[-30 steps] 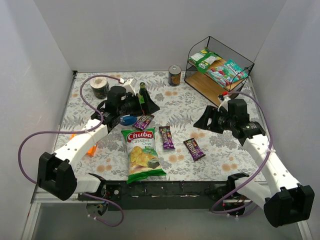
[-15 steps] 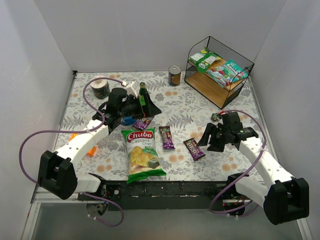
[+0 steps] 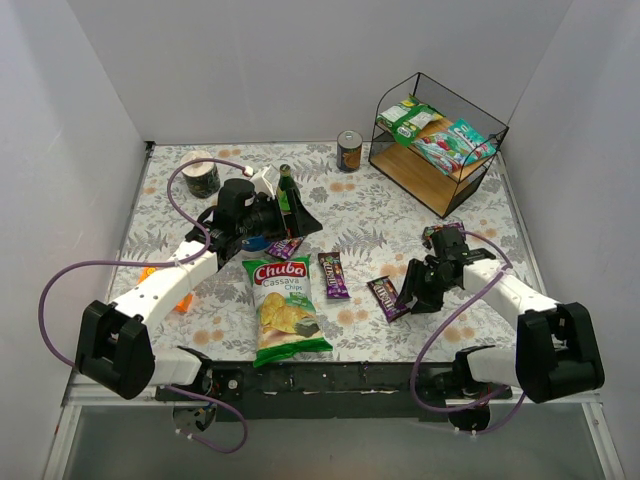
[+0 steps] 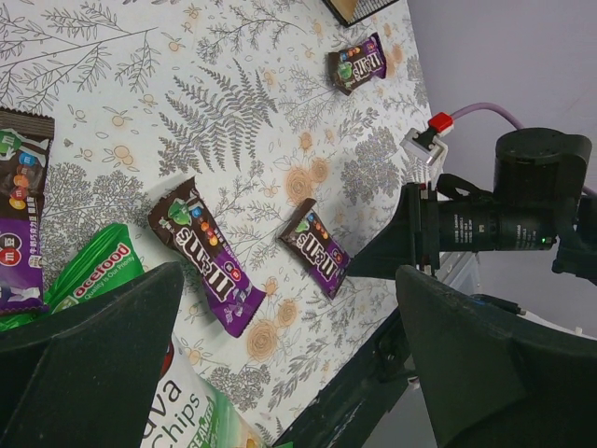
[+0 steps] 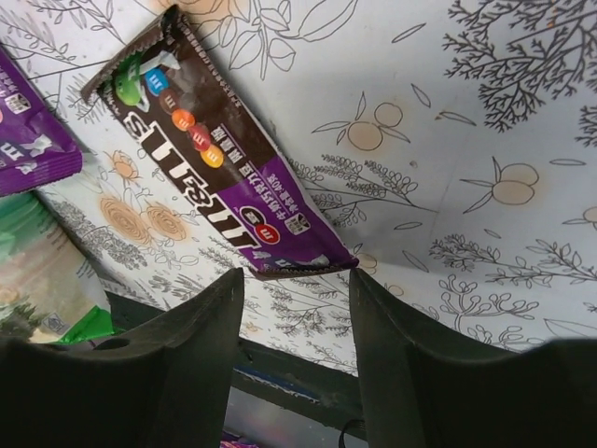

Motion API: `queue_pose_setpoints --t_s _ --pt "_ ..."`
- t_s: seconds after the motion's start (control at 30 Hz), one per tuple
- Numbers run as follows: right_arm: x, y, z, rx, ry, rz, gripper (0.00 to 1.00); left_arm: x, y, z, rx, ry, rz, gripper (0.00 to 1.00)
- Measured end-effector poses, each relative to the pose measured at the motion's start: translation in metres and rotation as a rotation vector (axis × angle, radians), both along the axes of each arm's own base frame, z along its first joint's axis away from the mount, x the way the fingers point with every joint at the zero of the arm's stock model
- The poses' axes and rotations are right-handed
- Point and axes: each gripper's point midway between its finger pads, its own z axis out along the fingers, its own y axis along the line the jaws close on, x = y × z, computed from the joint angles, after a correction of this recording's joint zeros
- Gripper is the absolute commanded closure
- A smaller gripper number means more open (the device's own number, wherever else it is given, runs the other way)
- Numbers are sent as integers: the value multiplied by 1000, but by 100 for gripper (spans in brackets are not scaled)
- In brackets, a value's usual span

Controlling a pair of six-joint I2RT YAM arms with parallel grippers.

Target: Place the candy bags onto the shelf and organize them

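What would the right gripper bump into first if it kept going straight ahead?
Probably the dark brown-and-purple candy bag flat on the table: its near end lies just ahead, between the right gripper's spread fingers. The remaining gap is hard to judge.

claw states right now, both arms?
Left claw: open, empty.
Right claw: open, at the end of a brown-purple candy bag, not gripping it.

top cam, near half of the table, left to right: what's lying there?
orange packet → Chuba chips bag → middle M&M's packet → right M&M's packet → right gripper, open at that packet's end. Skipped: third M&M's packet just beyond the chips bag, same span.
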Motion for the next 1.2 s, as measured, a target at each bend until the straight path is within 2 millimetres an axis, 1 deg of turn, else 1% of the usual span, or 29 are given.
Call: queue_pose_setpoints --t_s 0.17,0.33,0.43,0.57,0.67,0.77,1.0,1.17,1.2 --pt "1 0 -10 -7 12 32 51 0 0 0 0 0 0 2" --pt "2 0 -14 -9 17 50 52 0 0 0 0 -1 0 2" --pt "1 -1 -15 -16 17 58 49 0 0 0 2 -2 -1 2" --pt "0 -8 -16 -57 14 52 43 0 0 0 3 -3 -1 2" --pt "2 -13 -16 -84 0 50 42 0 0 0 2 -2 0 2" --pt "3 -11 -15 -70 -11 61 42 0 0 0 3 -2 -1 2" --pt "12 8 -14 44 -92 109 50 0 0 0 2 -2 -1 2" --pt "15 12 -15 65 -116 141 57 0 0 0 2 -2 -1 2" --pt "15 12 -15 69 -120 148 60 0 0 0 2 -1 -1 2"
